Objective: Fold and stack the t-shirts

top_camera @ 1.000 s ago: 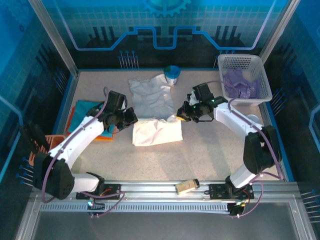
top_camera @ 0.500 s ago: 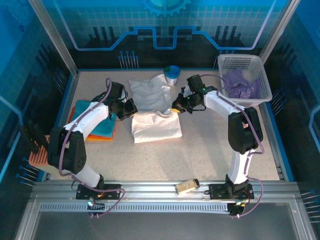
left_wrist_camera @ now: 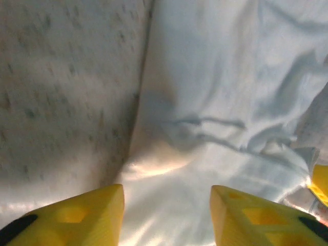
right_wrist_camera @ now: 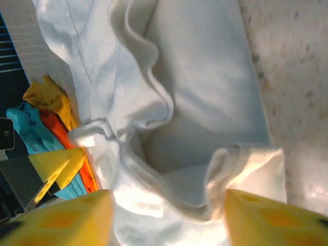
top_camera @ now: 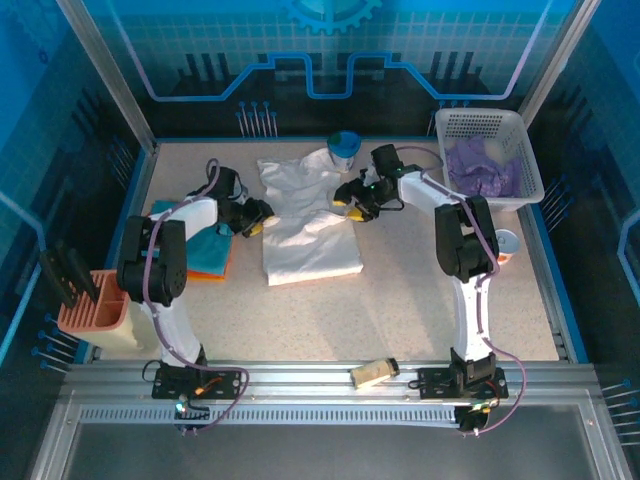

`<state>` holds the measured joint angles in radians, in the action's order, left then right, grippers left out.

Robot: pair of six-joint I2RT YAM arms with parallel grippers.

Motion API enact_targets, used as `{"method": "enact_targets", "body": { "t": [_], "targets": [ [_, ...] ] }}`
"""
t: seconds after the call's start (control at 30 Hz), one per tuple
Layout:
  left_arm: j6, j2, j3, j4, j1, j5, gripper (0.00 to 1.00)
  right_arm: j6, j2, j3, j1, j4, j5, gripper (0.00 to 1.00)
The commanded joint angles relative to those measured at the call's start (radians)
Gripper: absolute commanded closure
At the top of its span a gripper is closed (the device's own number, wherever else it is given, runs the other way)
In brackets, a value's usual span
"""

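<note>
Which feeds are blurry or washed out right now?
Top external: sharp, with a blue cast overall. Left wrist: soft all over, a warm bright patch on the white cloth t-shirt. Right wrist: shirt folds sharp, its own yellow fingers out of focus.

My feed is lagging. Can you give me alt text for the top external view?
A white t-shirt lies partly folded mid-table, the left gripper at its left edge and the right gripper at its upper right edge. A teal shirt on an orange shirt lies to its left; a white basket holding a purple shirt stands far right.
</note>
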<state>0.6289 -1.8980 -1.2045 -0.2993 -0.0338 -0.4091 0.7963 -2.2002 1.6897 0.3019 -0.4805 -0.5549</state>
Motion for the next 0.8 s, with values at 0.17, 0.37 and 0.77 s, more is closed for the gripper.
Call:
{"method": "enact_targets", "body": {
  "t": [0.17,0.37,0.77],
  "targets": [
    [-0.026,0.186,0.008,-0.024,0.018,-0.055,0.49,-0.06,0.184,-0.212,-0.03,0.082,-0.044,0.18],
    [-0.01,0.343,0.135,-0.062,-0.1,-0.008,0.5,-0.082,0.314,-0.38,-0.022,0.121,-0.05,0.17],
    [0.105,0.299,0.256,0.042,-0.358,0.138,0.56,-0.021,0.179,-0.266,0.06,0.147,-0.14,0.19]
  ]
}}
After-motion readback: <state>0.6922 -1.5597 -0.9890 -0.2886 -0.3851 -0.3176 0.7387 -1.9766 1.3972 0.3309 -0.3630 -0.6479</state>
